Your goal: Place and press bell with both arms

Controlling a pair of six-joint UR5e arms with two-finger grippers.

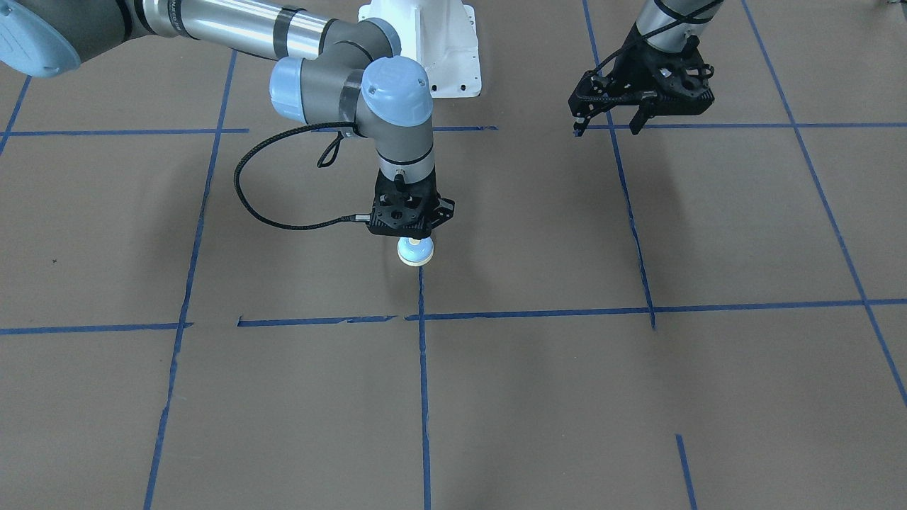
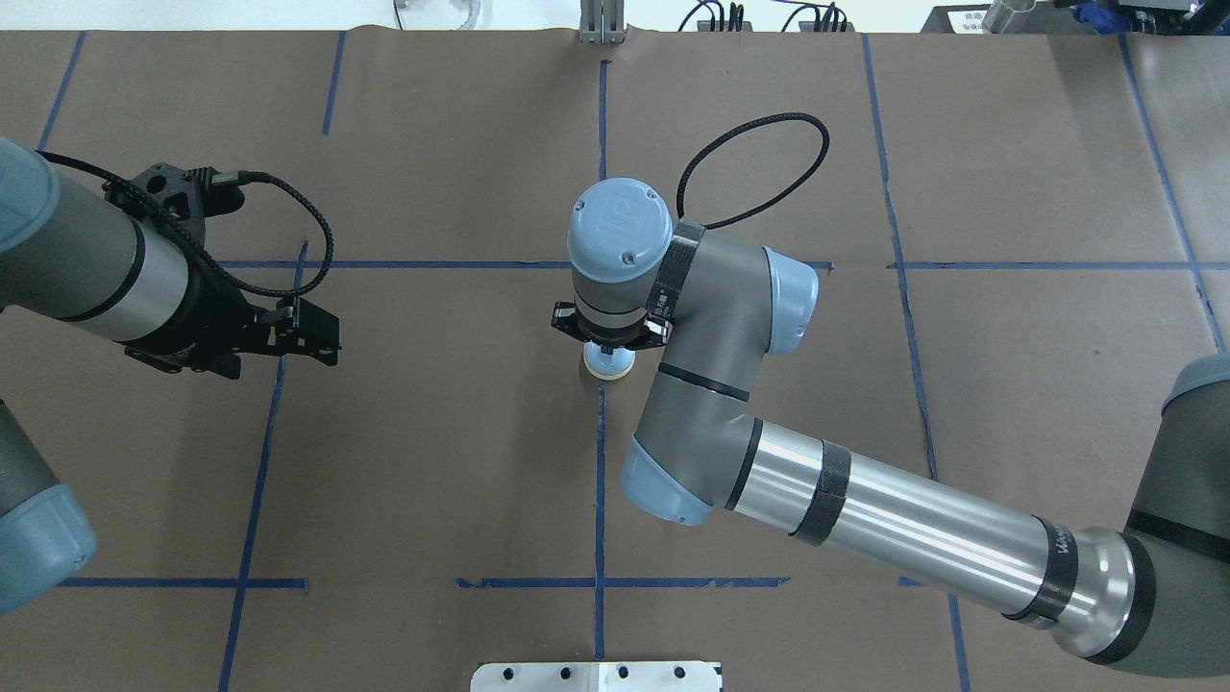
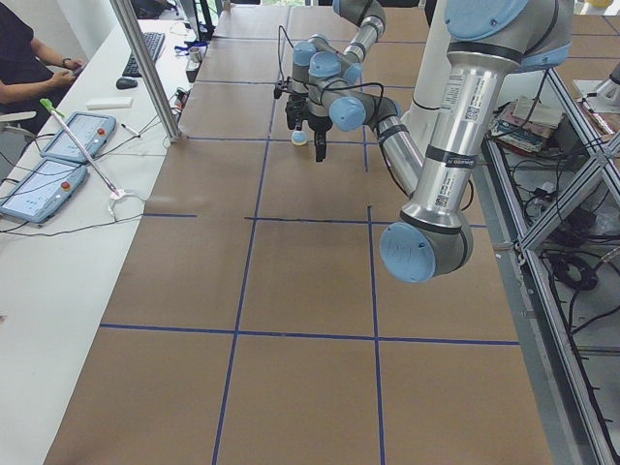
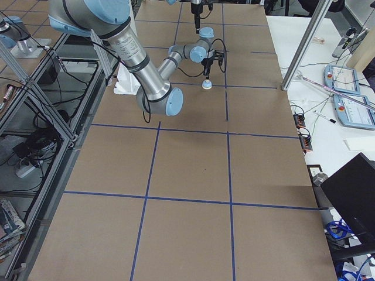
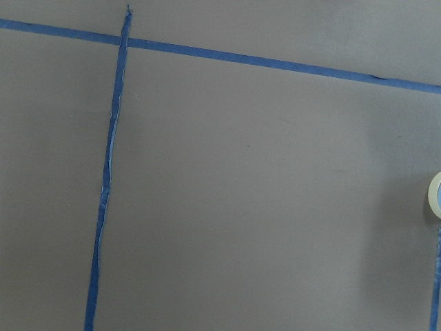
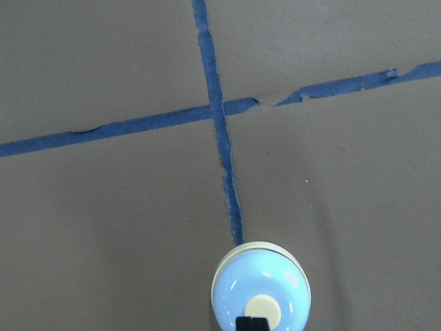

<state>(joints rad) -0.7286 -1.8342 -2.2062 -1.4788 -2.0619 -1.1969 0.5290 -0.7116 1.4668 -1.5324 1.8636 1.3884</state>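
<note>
The light-blue bell (image 1: 415, 251) with its cream base ring stands on the brown table at a blue tape line, near the middle. It also shows in the overhead view (image 2: 608, 363) and the right wrist view (image 6: 260, 293). My right gripper (image 6: 251, 324) points straight down over it, shut and empty, its fingertips together on the cream button. My left gripper (image 1: 608, 129) hangs above the table well to the side, open and empty. The left wrist view catches only the bell's rim (image 5: 436, 196) at its right edge.
Blue tape lines (image 2: 601, 481) divide the brown paper into squares. The white pedestal (image 1: 432, 49) stands at the robot's side. Beside the table, a metal post (image 3: 145, 68), tablets (image 3: 79, 136) and an operator (image 3: 24, 58) show in the exterior left view.
</note>
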